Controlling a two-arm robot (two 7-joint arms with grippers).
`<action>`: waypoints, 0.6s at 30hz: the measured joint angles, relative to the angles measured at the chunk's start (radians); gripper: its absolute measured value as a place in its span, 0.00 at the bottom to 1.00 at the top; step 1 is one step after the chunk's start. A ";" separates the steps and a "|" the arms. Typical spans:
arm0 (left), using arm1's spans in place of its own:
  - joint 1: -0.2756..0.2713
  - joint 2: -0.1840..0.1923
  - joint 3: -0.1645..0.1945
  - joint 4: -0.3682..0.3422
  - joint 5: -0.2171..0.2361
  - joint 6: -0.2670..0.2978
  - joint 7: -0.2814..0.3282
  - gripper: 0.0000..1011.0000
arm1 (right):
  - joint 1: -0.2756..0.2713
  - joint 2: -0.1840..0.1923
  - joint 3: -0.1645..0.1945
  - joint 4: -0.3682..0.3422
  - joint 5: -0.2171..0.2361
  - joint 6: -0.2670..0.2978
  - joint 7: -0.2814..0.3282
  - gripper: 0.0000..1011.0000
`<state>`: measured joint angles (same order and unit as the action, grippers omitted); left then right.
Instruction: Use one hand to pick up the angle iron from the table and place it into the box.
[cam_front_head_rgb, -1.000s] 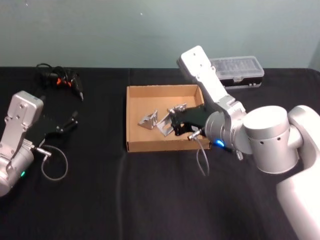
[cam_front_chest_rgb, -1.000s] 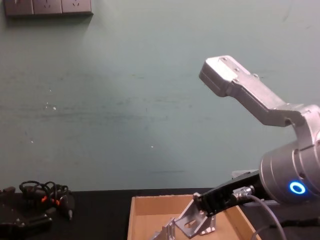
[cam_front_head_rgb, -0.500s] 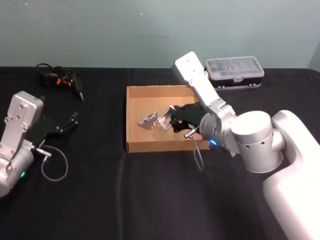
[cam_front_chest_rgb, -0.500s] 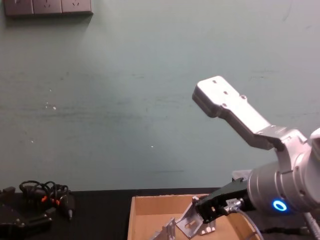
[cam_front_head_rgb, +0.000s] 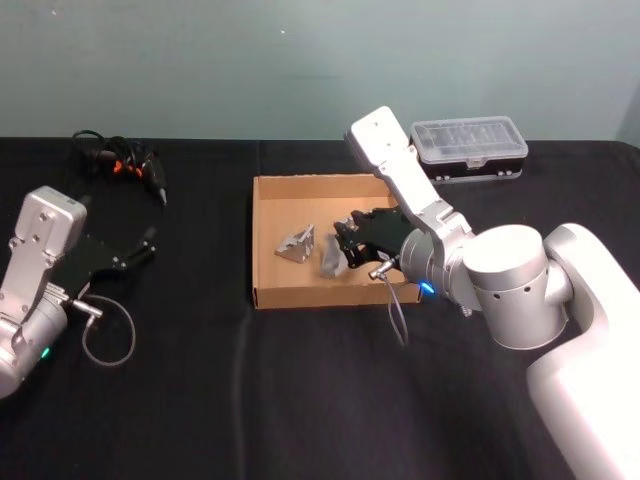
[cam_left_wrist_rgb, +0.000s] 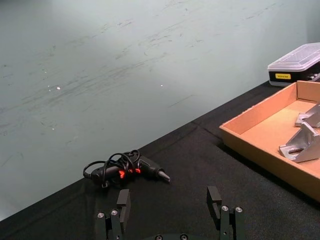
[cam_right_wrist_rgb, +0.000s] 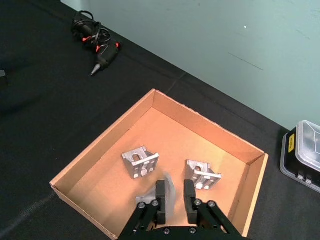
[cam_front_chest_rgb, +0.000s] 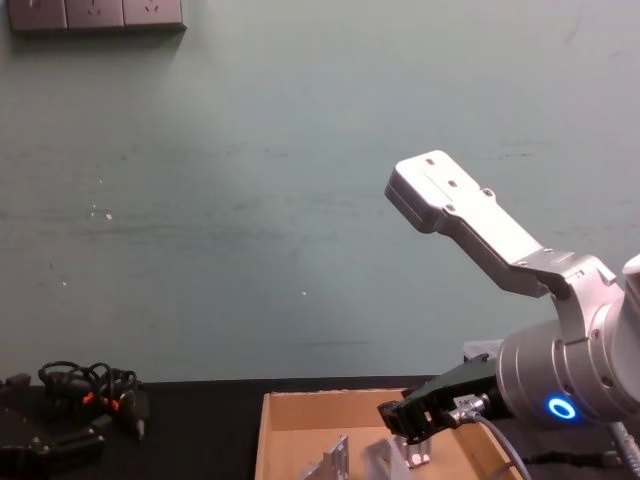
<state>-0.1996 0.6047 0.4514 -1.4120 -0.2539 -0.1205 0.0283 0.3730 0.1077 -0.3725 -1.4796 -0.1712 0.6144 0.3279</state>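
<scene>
Released since earlier: angle iron blurred just beside right pincer | fingers parted | over box

matt brown cardboard box; dull silvery metal angle irons inside; matt black table; glossy clear plastic case; smooth silver-grey arm.

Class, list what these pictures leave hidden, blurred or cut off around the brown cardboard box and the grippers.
- Blurred grey angle iron by the right gripper: right wrist view, smeared; gripped or released, unclear.
- Brown cardboard box: chest view, floor cut off by bottom edge.
- Left gripper: left wrist view, base cut off at the bottom.
</scene>
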 joint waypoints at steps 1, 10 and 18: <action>0.000 0.000 0.000 0.000 0.000 0.000 0.000 0.99 | 0.000 0.000 0.000 -0.001 0.001 0.001 0.000 0.27; 0.000 0.000 0.000 0.000 0.000 0.000 0.000 0.99 | -0.001 0.001 0.001 -0.003 0.003 0.003 0.001 0.54; 0.000 0.000 0.000 0.000 0.000 0.000 0.000 0.99 | -0.002 0.001 0.001 -0.005 0.004 0.004 0.001 0.80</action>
<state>-0.1995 0.6047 0.4514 -1.4120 -0.2540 -0.1205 0.0283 0.3713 0.1092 -0.3710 -1.4846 -0.1668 0.6185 0.3293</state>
